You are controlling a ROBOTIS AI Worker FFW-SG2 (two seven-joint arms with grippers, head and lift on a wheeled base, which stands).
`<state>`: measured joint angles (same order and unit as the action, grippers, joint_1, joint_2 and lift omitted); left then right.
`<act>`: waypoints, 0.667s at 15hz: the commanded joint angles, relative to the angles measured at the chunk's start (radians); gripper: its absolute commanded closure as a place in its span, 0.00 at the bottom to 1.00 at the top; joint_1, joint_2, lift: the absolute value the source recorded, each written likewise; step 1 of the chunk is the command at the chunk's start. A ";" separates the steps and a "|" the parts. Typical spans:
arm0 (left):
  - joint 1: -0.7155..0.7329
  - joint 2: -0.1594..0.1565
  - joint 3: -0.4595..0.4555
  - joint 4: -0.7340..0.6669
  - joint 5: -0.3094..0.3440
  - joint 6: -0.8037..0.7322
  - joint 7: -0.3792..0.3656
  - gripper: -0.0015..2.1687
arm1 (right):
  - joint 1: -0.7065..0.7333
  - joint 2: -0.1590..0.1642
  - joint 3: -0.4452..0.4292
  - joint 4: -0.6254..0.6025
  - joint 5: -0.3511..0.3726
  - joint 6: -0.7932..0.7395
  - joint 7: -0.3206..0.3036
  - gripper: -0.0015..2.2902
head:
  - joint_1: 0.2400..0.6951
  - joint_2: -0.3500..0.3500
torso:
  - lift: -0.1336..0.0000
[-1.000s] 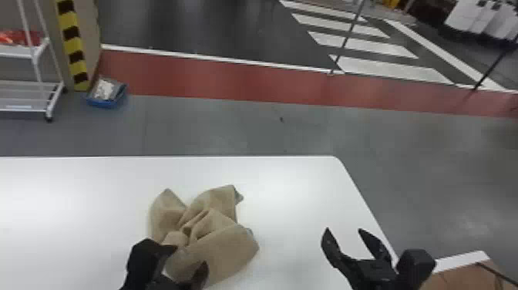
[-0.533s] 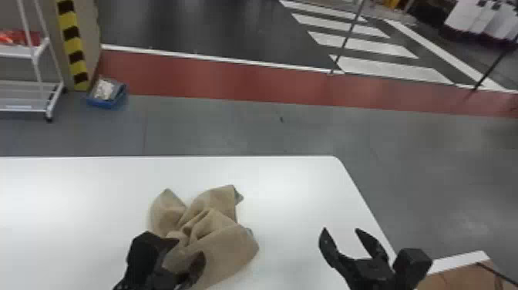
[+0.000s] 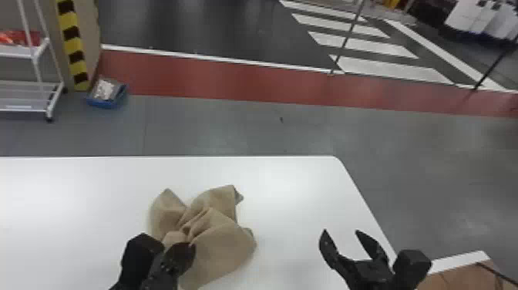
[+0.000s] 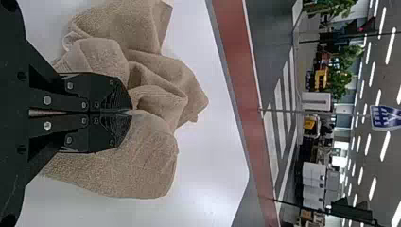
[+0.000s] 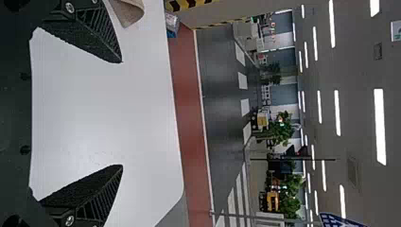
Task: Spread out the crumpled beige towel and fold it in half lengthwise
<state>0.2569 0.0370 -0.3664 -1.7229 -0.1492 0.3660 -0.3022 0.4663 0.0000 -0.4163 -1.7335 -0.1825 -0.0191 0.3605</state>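
Beyond the table stood a rack and bin, while the towel lay below the closed left gripper, any catch unclear, apart from the empty, wide-open right gripper.

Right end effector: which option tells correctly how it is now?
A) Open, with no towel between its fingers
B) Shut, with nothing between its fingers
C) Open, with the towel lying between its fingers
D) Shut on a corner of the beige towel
A: the right end effector has its fingers well apart, and the towel lies off to its left.
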 commanded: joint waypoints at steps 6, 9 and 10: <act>0.194 0.001 0.254 -0.469 0.046 0.054 -0.123 0.99 | 0.000 0.001 -0.004 0.002 0.000 0.000 0.000 0.04 | 1.00 0.00 | 1.00; 0.206 -0.011 0.420 -0.503 0.140 0.075 -0.121 0.99 | 0.002 0.001 0.001 0.002 0.003 -0.003 0.012 0.04 | 1.00 0.00 | 1.00; 0.205 -0.012 0.446 -0.495 0.143 0.081 -0.110 0.99 | 0.002 0.001 0.008 0.002 0.012 -0.009 0.018 0.04 | 1.00 0.00 | 1.00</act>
<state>0.4620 0.0285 0.0307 -2.2221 -0.0234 0.4401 -0.4175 0.4678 0.0000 -0.4149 -1.7318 -0.1778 -0.0225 0.3752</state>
